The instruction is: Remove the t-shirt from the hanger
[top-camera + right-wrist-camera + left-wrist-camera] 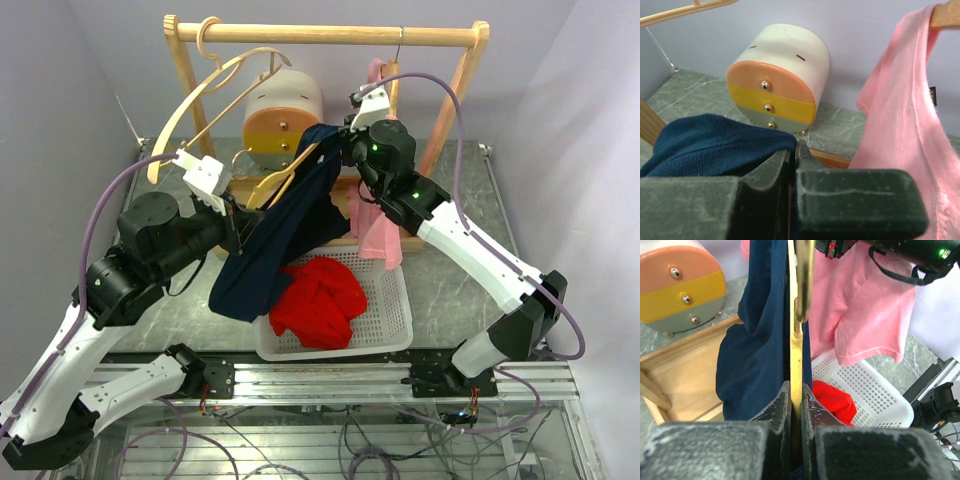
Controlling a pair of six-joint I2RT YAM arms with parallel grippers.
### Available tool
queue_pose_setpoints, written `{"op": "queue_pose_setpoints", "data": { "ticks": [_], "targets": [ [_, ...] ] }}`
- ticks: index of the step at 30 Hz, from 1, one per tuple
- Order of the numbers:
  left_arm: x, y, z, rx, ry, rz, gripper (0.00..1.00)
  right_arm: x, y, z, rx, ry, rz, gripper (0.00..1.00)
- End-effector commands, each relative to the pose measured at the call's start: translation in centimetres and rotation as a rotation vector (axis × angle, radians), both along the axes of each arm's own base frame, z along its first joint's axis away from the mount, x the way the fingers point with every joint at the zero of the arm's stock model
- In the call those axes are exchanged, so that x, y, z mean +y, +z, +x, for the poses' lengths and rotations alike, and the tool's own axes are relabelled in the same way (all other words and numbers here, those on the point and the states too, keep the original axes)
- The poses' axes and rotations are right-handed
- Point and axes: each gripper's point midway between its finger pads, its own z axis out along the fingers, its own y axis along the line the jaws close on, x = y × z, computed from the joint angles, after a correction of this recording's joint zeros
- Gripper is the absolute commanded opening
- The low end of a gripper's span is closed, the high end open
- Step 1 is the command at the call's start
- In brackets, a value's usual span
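Marble tabletop (450, 270) — white basket (385, 325) under navy t-shirt (275, 240); drawer tub (282, 115) behind.

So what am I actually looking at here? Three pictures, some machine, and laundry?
It is one moment seen by three cameras. The wide picture comes from above and behind two robot arms bolted to a table; the other two come from small cameras on each arm's wrist, so you see that arm's own fingers at the bottom.

The left gripper is shut on a wooden hanger. The right gripper pinches the navy t-shirt draped over that hanger, to fit it on.

On the table stand a wooden clothes rack with an empty hanger and a pink t-shirt hanging on it, a white basket holding a red garment, and a small round chest of drawers.
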Motion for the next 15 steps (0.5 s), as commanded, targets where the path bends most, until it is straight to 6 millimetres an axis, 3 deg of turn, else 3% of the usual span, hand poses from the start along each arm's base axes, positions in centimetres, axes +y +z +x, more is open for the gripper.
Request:
{"op": "queue_pose_setpoints", "data": {
  "ticks": [1, 8, 15],
  "targets": [
    [1.8, 0.4, -4.0, 0.022, -0.074, 0.027, 0.07, -6.5, 0.4, 2.4, -0.016, -0.251, -0.013, 0.00],
    [1.2, -1.0, -4.4, 0.058, -0.119, 0.060, 0.07, -6.9, 0.5, 1.7, -0.012, -0.239, -0.001, 0.00],
    [1.5, -4.1, -2.2, 0.126, -0.023, 0.126, 0.07, -4.7, 3.3, -1.2, -0.032, -0.035, 0.113, 0.00]
  ]
}}
